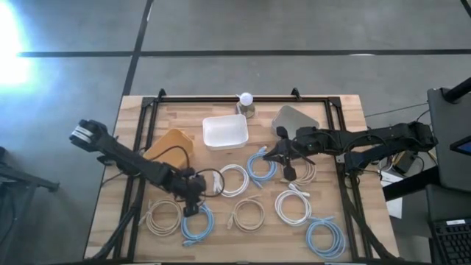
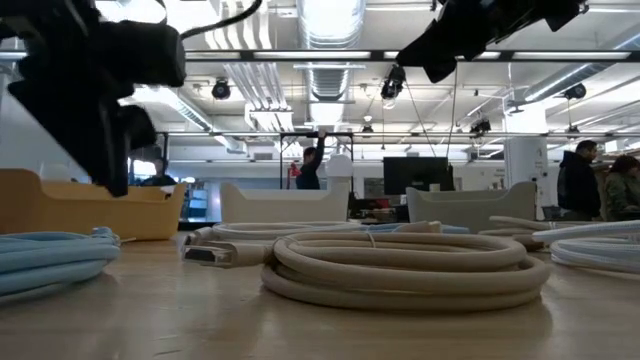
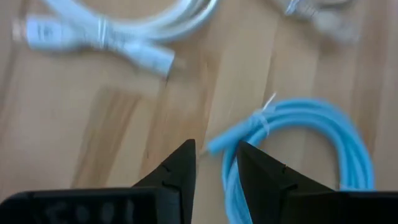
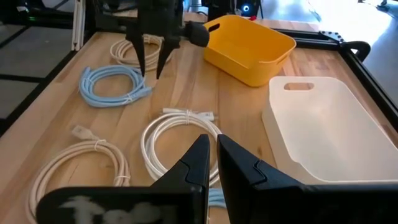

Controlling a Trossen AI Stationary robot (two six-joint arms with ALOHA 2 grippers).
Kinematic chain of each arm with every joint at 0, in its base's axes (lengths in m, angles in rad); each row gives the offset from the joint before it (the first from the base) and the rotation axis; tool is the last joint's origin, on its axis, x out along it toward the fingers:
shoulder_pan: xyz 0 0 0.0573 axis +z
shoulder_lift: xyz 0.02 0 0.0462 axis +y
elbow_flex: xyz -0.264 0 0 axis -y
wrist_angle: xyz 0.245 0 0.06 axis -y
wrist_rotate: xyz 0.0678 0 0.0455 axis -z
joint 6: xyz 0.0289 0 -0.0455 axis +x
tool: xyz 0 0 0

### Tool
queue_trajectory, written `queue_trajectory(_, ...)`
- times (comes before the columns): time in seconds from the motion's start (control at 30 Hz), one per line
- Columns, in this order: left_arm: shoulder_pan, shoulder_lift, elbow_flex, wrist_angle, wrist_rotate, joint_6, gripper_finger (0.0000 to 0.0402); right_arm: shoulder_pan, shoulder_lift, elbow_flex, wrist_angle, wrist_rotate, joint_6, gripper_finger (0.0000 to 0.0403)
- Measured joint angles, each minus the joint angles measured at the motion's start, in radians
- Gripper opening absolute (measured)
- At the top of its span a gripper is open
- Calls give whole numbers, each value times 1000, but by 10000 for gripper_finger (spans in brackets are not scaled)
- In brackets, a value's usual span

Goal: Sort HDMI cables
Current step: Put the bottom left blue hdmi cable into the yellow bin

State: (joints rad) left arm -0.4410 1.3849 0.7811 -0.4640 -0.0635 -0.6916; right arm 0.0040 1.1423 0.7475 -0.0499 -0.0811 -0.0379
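Note:
Several coiled HDMI cables lie flat on the wooden table (image 1: 132, 243): light blue (image 1: 197, 224), (image 1: 259, 165), (image 1: 325, 237), white (image 1: 234, 179), (image 1: 293, 206) and beige (image 1: 163, 217), (image 1: 248, 215). My left gripper (image 1: 193, 206) hangs open, pointing steeply down just above one light blue coil (image 3: 323, 124). The coil's plug end shows between the two fingers in the left wrist view, and I see no touch. My right gripper (image 1: 268, 156) is shut and holds nothing. It stays raised over the middle of the table, above another light blue coil (image 4: 177, 140).
A yellow bin (image 1: 171, 145), a white bin (image 1: 225, 131) and a grey bin (image 1: 296, 119) stand along the table's far half, with a small clear jar with a white lid behind them. A black frame (image 1: 235, 98) borders the table. People stand in the room beyond.

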Motion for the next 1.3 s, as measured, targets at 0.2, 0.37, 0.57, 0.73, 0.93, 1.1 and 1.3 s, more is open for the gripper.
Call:
queue_trajectory(0.2, -49, 20, 0, -6, 56, -79, 110, 0, 0, 0, 5, 1, -20, 29)
queue_trajectory(0.37, -83, 58, 0, -6, 59, -115, 110, 0, 0, -2, 8, 2, -18, 29)
queue_trajectory(0.57, -86, 119, 0, -1, 60, -116, 110, 0, 0, -2, 21, 3, 32, 29)
queue_trajectory(0.73, -86, 147, 2, 14, 65, -114, 110, 0, 0, -2, 13, 3, -15, 29)
queue_trajectory(0.93, -85, 162, 1, 32, 77, -79, 77, 0, 0, -1, 3, 3, -17, 29)
queue_trajectory(1.1, -85, 137, 0, 24, 81, -89, 13, 0, 0, -1, 3, 3, -16, 29)
queue_trajectory(1.3, -85, 102, 36, 13, 64, -91, 11, 0, 0, 0, 3, 5, -57, 29)
